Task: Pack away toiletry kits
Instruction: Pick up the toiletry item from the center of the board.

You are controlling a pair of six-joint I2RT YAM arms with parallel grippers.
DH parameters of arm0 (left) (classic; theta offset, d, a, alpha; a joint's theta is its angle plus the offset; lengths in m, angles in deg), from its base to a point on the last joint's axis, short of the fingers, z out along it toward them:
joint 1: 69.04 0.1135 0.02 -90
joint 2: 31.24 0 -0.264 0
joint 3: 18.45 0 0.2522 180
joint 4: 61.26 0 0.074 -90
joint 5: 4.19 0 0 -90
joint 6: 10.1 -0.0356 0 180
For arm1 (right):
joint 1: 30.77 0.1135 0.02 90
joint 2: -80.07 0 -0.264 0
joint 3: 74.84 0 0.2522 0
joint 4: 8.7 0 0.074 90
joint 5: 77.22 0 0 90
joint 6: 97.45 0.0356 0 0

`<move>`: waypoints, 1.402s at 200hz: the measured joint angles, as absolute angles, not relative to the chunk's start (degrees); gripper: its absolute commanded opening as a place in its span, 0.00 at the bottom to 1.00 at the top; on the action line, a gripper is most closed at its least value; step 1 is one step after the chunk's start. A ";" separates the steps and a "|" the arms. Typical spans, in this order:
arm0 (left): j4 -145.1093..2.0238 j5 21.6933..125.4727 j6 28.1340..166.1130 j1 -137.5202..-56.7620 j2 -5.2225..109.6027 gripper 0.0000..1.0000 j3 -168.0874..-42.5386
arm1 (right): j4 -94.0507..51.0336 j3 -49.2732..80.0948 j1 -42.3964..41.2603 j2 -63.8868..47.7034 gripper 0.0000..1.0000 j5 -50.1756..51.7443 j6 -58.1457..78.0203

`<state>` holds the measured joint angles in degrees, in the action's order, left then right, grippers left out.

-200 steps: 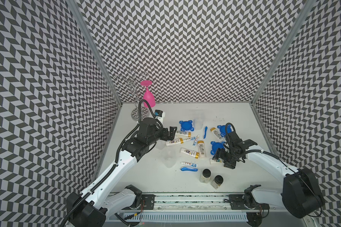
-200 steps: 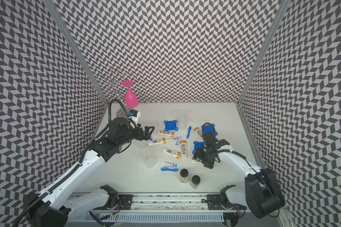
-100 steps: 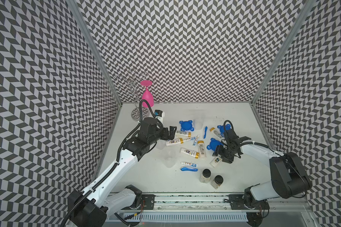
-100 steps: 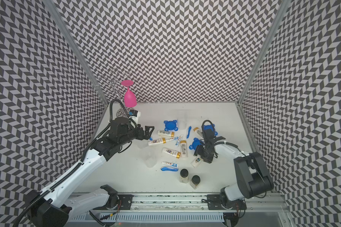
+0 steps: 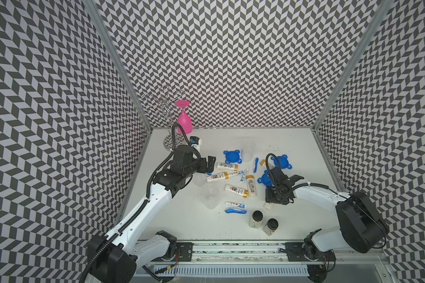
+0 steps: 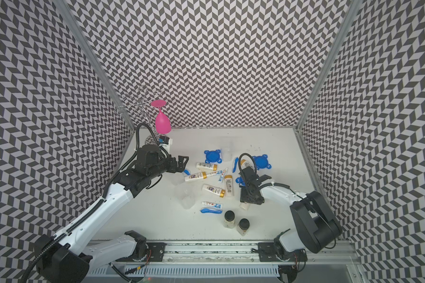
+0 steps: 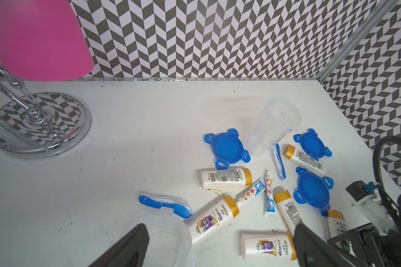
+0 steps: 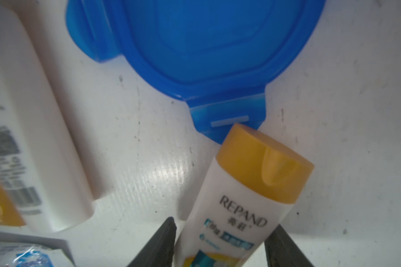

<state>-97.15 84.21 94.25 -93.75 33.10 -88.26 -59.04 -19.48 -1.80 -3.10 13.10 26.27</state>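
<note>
Far left corner: pink glass (image 5: 184,122) hung upside down on a chrome rack (image 5: 163,107). Near edge of the white tabletop (image 5: 292,137), right of centre: two black-capped jars (image 5: 255,218) (image 5: 270,226) just beside each other, beige contents. Chevron-patterned walls (image 5: 231,61) all round.

Was a robot lab test cell. Chevron-print walls (image 5: 219,61) and aluminium corner posts (image 5: 113,56) boxed in a white counter (image 5: 292,147). Two robot arms (image 5: 145,210) were mounted on a metal rail (image 5: 236,247) along the front edge, cables exposed. A wire glass rack (image 5: 167,142) stood in the corner just beyond the left hand (image 5: 210,164).
</note>
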 measured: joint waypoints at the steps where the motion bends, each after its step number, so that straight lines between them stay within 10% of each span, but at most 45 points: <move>1: -97.18 84.25 94.17 -93.75 33.07 1.00 -88.26 | -58.99 -19.52 -1.76 -3.08 0.59 13.17 26.29; 163: -99.17 67.68 97.82 -94.39 35.20 1.00 -93.62 | -56.57 -20.37 -0.14 2.29 0.09 18.65 23.32; 280: -95.36 57.17 103.19 -102.41 41.71 0.99 -93.77 | -46.14 -20.79 -0.14 17.97 0.05 13.03 14.99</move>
